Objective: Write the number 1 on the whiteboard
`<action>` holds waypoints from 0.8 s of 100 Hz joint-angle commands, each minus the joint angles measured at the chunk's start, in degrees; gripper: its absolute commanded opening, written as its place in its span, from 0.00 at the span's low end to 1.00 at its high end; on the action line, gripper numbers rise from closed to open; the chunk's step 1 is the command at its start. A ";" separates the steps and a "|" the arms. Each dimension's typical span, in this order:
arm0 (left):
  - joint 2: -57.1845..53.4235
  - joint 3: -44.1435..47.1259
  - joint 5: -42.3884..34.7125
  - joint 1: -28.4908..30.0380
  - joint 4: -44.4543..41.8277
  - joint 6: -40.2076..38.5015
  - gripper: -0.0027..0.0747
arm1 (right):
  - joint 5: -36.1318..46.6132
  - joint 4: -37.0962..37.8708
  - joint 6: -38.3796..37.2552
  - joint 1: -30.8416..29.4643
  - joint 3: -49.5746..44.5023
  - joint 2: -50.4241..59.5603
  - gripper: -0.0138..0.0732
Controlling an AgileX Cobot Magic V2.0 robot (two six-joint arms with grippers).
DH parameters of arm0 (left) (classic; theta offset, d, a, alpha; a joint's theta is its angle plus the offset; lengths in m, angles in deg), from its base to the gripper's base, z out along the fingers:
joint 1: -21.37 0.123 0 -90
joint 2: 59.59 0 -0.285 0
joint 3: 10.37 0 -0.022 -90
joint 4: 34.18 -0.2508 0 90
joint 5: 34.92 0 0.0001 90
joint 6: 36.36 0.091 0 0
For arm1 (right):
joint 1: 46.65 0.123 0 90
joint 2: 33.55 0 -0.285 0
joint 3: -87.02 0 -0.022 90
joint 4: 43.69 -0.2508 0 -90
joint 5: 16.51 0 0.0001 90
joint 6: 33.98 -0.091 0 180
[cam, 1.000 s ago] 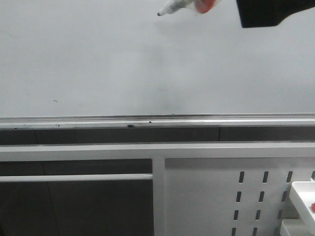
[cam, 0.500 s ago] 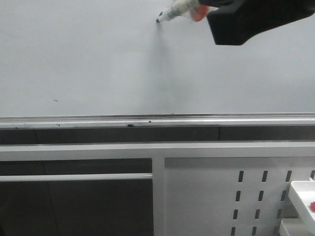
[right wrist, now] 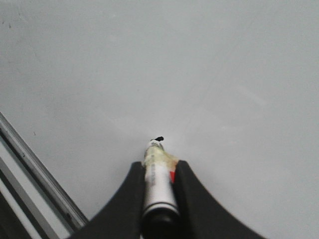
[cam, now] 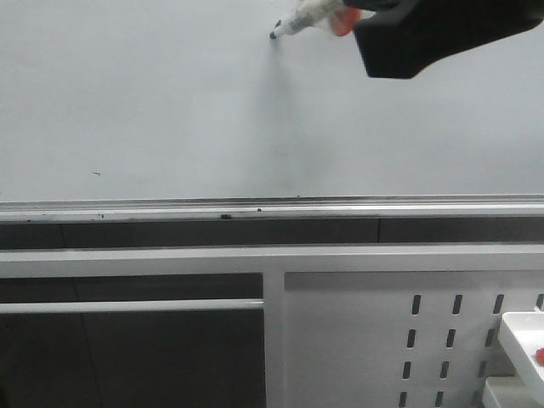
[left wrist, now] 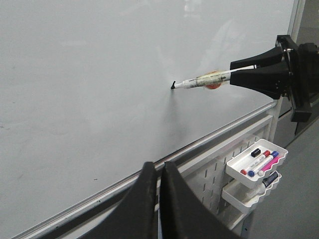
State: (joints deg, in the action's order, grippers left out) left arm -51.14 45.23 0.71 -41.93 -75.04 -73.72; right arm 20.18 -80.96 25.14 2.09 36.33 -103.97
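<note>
The whiteboard [cam: 153, 102] is a pale grey glossy board with a silver rail along its lower edge; it also fills the left wrist view [left wrist: 89, 74] and the right wrist view [right wrist: 199, 64]. My right gripper [right wrist: 157, 169] is shut on a white marker [right wrist: 158, 186], also seen in the front view [cam: 306, 17] and the left wrist view [left wrist: 204, 80]. The marker's black tip touches the board, with a tiny dark mark [right wrist: 159, 139] at it. No long stroke of the number 1 shows. My left gripper [left wrist: 158, 167] is shut and empty, below the board's rail.
A white slotted metal panel [cam: 408, 331] sits below the rail. Two white trays [left wrist: 256, 162] with several markers hang on it at the right. A tiny dark speck [cam: 96, 175] is on the board's lower left.
The right gripper moved down and left, bringing the marker tip onto the board; over the last half second it has barely shifted.
</note>
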 commanded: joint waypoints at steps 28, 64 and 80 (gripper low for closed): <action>0.67 -1.31 -3.43 -0.26 -1.56 -0.71 0.01 | 0.32 -7.99 1.45 -0.99 1.56 -3.57 0.08; 0.67 -1.31 -3.43 -0.26 -1.35 -0.71 0.01 | -1.90 -9.73 1.45 -0.99 1.56 -9.11 0.08; 0.67 -1.31 -3.43 -0.26 -1.35 -0.71 0.01 | -2.01 -9.73 1.45 -0.99 1.67 -8.99 0.07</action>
State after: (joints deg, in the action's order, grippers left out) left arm -51.14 45.23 0.71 -41.93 -75.04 -73.72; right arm 13.19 -90.16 25.86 1.80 36.33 -113.97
